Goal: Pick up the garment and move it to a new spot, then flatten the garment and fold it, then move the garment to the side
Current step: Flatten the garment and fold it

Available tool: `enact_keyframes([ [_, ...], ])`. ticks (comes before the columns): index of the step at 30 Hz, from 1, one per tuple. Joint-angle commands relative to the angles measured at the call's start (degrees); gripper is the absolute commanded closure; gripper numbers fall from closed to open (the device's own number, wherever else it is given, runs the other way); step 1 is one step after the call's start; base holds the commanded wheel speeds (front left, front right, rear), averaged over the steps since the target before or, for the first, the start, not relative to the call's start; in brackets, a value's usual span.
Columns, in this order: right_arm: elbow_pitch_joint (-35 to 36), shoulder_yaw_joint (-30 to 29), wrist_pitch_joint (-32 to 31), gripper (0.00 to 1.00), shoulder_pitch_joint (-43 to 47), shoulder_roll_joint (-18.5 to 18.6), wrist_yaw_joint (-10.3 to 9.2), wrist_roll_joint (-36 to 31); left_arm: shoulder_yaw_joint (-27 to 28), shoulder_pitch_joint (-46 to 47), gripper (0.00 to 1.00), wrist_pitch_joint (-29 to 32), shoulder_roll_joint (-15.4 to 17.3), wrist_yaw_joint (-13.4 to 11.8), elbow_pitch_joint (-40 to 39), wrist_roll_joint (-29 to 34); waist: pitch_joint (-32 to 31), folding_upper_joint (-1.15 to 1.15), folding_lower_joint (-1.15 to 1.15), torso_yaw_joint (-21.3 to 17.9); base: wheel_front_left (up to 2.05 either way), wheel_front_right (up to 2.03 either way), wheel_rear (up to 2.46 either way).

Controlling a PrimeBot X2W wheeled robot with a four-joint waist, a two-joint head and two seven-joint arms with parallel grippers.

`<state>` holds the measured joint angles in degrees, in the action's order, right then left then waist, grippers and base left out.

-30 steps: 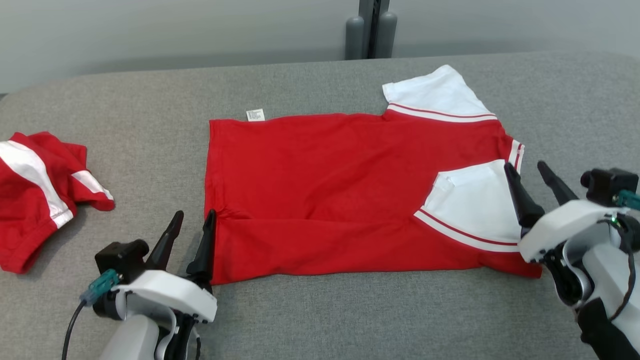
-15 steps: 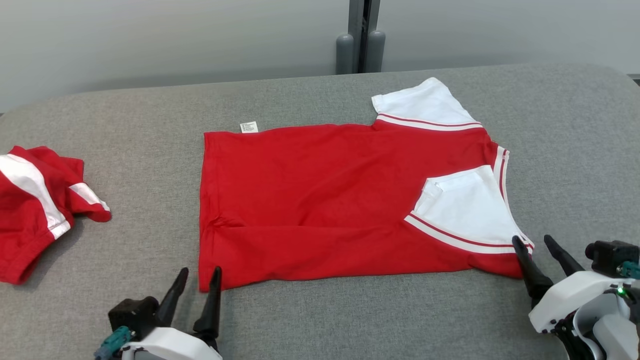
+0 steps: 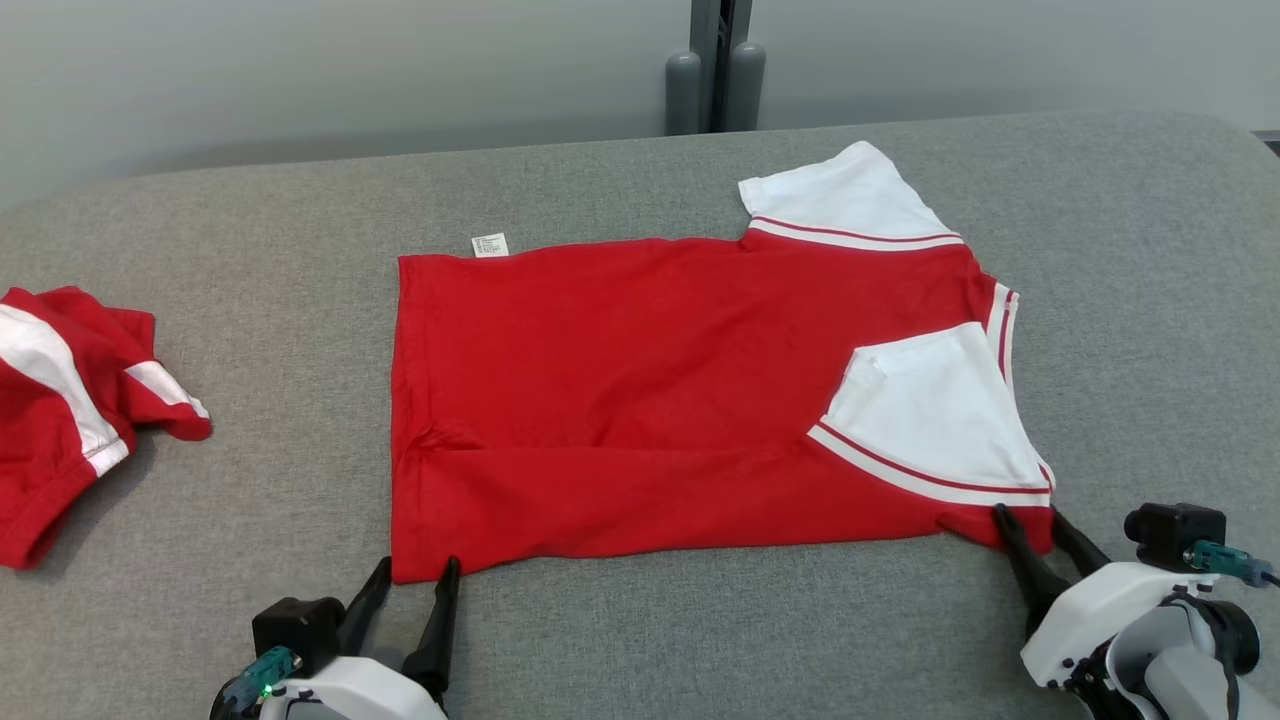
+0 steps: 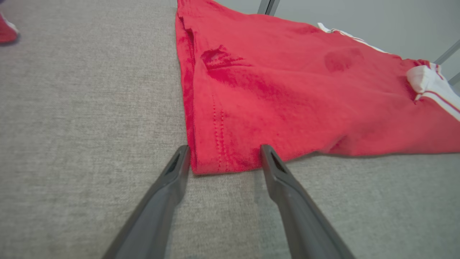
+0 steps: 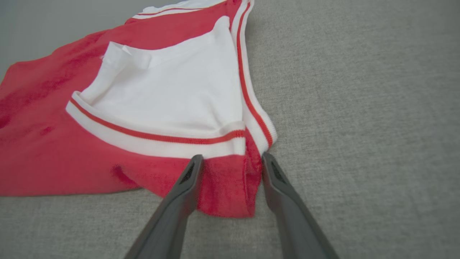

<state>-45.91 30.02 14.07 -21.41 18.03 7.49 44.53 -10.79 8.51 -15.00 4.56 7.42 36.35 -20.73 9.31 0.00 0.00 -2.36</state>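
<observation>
Two tools wait at the near edge of the red shirt (image 3: 640,400), which lies flat on the gray table (image 3: 250,250) just in front of them. The left tool (image 3: 418,565) is wide open around one near corner, and the right tool (image 3: 1027,512) is open, a bit less wide, around the other. I think they sit like this so both can pinch a corner together and lift that edge over for a fold.

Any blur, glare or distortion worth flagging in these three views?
Head view: even soft light, no glare, red shirt sharp, faint shadow beside the crumpled garment. Left wrist view: shirt fabric smeared and soft, wide-angle stretch. Right wrist view: white sleeve bright, detail washed out; the near hem soft.
</observation>
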Motion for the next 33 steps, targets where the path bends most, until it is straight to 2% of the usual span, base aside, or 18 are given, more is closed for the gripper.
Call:
enact_keyframes([
  [1, -1.16, 0.22, -0.33, 1.00, -0.59, -0.30, 0.01, 0.48, 0.42, 1.33, 0.94, -0.17, 0.24, 0.06, 1.32, -0.41, -0.04, 0.00, 0.00, 0.00, 0.00, 0.00, 0.00],
  [2, -1.69, 0.27, -0.37, 1.00, -0.81, -0.71, 0.00, 0.97, 0.52, 1.95, 1.00, -0.13, 0.20, 0.06, 2.13, -0.52, -0.12, 0.00, 0.00, 0.03, 0.00, 0.00, 0.00],
  [7, -3.04, 0.51, 0.47, 1.00, -1.63, -1.55, 0.01, 2.04, -0.23, 3.15, 1.00, -0.14, 0.13, 0.06, 4.06, -0.78, -1.11, 0.00, 0.00, 0.36, 0.00, 0.00, 0.00],
  [11, -2.15, 0.26, 0.92, 1.00, -0.15, -1.36, 0.01, 3.08, -0.32, 1.71, 1.00, -0.15, 0.02, 0.06, 2.30, -1.17, -2.62, 0.00, 0.00, 0.64, 0.00, 0.00, 0.00],
  [24, 6.73, -3.47, 1.20, 1.00, 9.70, 1.45, 0.01, 2.59, 1.30, -8.85, 1.00, -0.15, -0.25, 0.06, -7.06, -1.62, -7.37, 0.00, 0.00, 1.27, 0.00, 0.00, 0.00],
  [33, 10.56, -7.25, -0.14, 1.00, 16.68, 1.43, 0.01, 0.74, 0.95, -13.13, 1.00, -0.15, -0.90, 0.04, -6.58, -2.33, -8.73, 0.00, 0.00, 1.83, 0.00, 0.00, 0.00],
])
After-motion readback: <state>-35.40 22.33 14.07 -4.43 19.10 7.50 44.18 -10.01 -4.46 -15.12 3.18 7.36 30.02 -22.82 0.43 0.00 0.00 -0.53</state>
